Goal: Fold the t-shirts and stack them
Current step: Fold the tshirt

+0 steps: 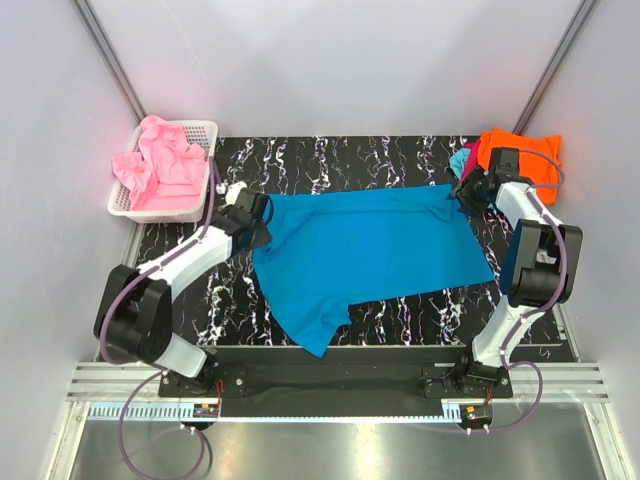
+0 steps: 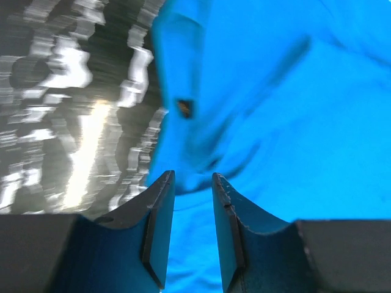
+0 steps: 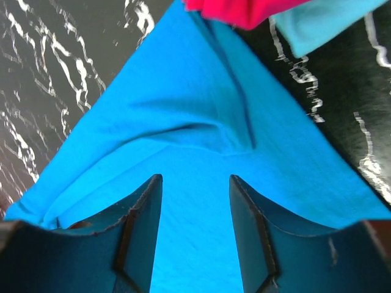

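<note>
The teal-blue t-shirt (image 1: pixel 370 250) lies spread on the black marbled table (image 1: pixel 330 155), one sleeve hanging toward the near edge. My left gripper (image 1: pixel 258 225) is at the shirt's left edge; in the left wrist view it (image 2: pixel 192 177) is open, jaws a little apart just above the cloth (image 2: pixel 293 122), holding nothing. My right gripper (image 1: pixel 462 192) is at the shirt's far right corner; in the right wrist view it (image 3: pixel 195 178) is open over the cloth (image 3: pixel 183 104). Magenta (image 3: pixel 238 12) and light cyan (image 3: pixel 324 24) shirts lie just beyond that corner.
A white mesh basket (image 1: pixel 203 130) at the back left holds a crumpled pink shirt (image 1: pixel 165 170). An orange shirt (image 1: pixel 530 155) lies on the pile at the back right. Grey walls enclose the table on three sides.
</note>
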Controlling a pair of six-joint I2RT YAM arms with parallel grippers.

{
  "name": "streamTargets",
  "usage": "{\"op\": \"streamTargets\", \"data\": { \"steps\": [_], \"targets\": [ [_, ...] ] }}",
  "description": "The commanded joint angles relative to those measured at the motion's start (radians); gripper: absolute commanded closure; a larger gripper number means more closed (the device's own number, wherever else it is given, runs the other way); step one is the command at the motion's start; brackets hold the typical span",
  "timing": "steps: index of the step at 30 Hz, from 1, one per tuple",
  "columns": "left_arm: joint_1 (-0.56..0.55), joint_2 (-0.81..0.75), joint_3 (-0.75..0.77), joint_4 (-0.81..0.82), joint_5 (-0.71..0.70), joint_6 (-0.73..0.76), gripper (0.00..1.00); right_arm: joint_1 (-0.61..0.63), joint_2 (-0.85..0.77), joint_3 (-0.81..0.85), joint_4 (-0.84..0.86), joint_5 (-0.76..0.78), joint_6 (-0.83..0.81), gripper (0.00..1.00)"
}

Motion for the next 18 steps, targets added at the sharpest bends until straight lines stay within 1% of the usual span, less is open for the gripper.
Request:
{"op": "streamTargets", "data": {
  "steps": [1, 2, 5, 6, 7, 10, 14, 18],
  "targets": [
    [-0.006, 0.064, 0.064, 0.152, 0.24, 0.074, 0.65, 0.03, -0.006, -0.002, 0.003, -0.047, -0.039, 0.46],
    [-0.006, 0.095, 0.075, 0.173, 0.281, 0.088, 0.65, 0.036, 0.001, -0.002, 0.005, -0.052, -0.041, 0.47],
    [-0.006, 0.158, 0.148, 0.201, 0.329, 0.105, 0.62, 0.062, 0.026, 0.001, 0.011, -0.069, -0.052, 0.48],
    [-0.006, 0.172, 0.183, 0.21, 0.328, 0.111, 0.6, 0.068, 0.034, 0.001, 0.017, -0.069, -0.052, 0.48],
    [-0.006, 0.185, 0.2, 0.228, 0.316, 0.116, 0.56, 0.083, 0.037, 0.002, 0.02, -0.071, -0.052, 0.48],
    [-0.003, 0.253, 0.279, 0.239, 0.276, 0.132, 0.49, 0.108, 0.052, 0.01, 0.029, -0.087, -0.053, 0.48],
    [0.017, 0.384, 0.401, 0.238, 0.251, 0.132, 0.47, 0.134, 0.063, 0.009, 0.037, -0.103, -0.058, 0.48],
    [0.043, 0.486, 0.477, 0.215, 0.225, 0.11, 0.47, 0.142, 0.06, -0.007, 0.043, -0.115, -0.066, 0.48]
  ]
}}
